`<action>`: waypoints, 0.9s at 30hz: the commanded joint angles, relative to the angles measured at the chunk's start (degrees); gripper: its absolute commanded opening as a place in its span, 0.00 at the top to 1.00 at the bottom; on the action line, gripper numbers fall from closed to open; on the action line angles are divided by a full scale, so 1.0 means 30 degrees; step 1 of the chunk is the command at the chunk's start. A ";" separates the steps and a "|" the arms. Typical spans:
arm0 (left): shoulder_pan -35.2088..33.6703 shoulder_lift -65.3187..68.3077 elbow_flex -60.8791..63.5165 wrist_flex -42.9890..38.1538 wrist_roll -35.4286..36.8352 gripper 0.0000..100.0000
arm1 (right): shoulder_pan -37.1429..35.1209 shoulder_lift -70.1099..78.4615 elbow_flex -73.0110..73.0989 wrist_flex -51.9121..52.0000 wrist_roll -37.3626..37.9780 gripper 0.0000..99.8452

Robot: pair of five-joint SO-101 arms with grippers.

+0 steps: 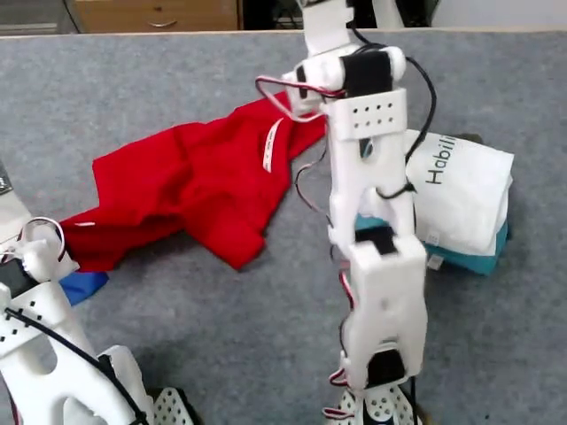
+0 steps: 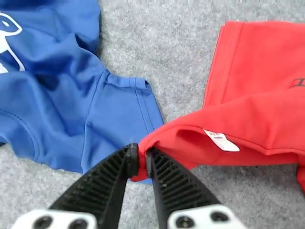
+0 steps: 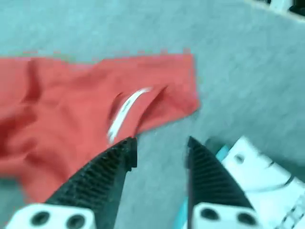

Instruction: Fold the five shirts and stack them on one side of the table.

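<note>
The crumpled red fabric shirt (image 1: pixel 195 186) lies spread across the middle and left of the grey carpeted counter (image 1: pixel 133 80). One corner of it sits between the black ribbed fingers (image 2: pixel 107 183) of the left hand (image 2: pixel 141 162). That hand is closed down to a thin gap, pinching a folded edge of the red shirt (image 2: pixel 257 95). A small white tag (image 2: pixel 221 141) shows on the cloth just beside the pinch.

The rumpled blue fabric shirt (image 2: pixel 62 95) lies under and beside that hand, touching the red corner. From above, a small part of the blue shirt (image 1: pixel 84 285) peeks out by the left arm (image 1: pixel 35 354) at the near left edge.

The right hand (image 3: pixel 159 152) hovers over bare counter just beside the far end of the red shirt (image 3: pixel 71 105), near its long white label strip (image 3: pixel 124 107). Its fingers are partly open and hold nothing. The right arm (image 1: pixel 372 177) stretches from the near edge up across the counter's middle.

On the right side lies a folded white shirt with dark lettering (image 1: pixel 461 186), on top of a folded teal shirt (image 1: pixel 474 259). The right wrist view shows this stack's white shirt (image 3: pixel 257 167) near the open hand.

Five shirts can be counted: one red, one blue, one white, one teal and one dark. There are two arms, each with one hand.
</note>
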 commanded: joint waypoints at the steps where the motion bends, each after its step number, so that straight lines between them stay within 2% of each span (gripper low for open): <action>1: -0.0190 -0.0293 -0.0190 -0.0322 0.0059 0.97 | -0.1817 -0.6315 0.8513 0.0059 -0.0879 0.81; 3: -0.0161 -0.0322 -0.0103 -0.0205 0.0059 0.97 | -0.3575 -0.8864 1.2879 -0.0029 -0.1553 0.81; 6: -0.0190 -0.0293 -0.0015 -0.0176 0.0059 0.97 | -0.6095 -1.1267 1.8447 -0.0938 -0.4103 0.81; 10: -0.0190 -0.0322 -0.0073 -0.0293 0.0059 0.97 | -0.7766 -1.2059 2.2637 -0.2960 -0.6769 0.81; 16: -0.0161 -0.0322 -0.0044 -0.0293 0.0059 0.97 | -0.8264 -1.2029 2.5040 -0.5949 -0.9407 0.81; 21: -0.0161 -0.0205 -0.0015 -0.0293 0.0088 0.97 | -0.8264 -1.1707 2.7678 -0.9407 -1.0549 0.81; 27: -0.0161 -0.0176 -0.0015 -0.0293 0.0176 0.97 | -0.8264 -0.9861 2.8088 -1.0842 -1.1311 0.81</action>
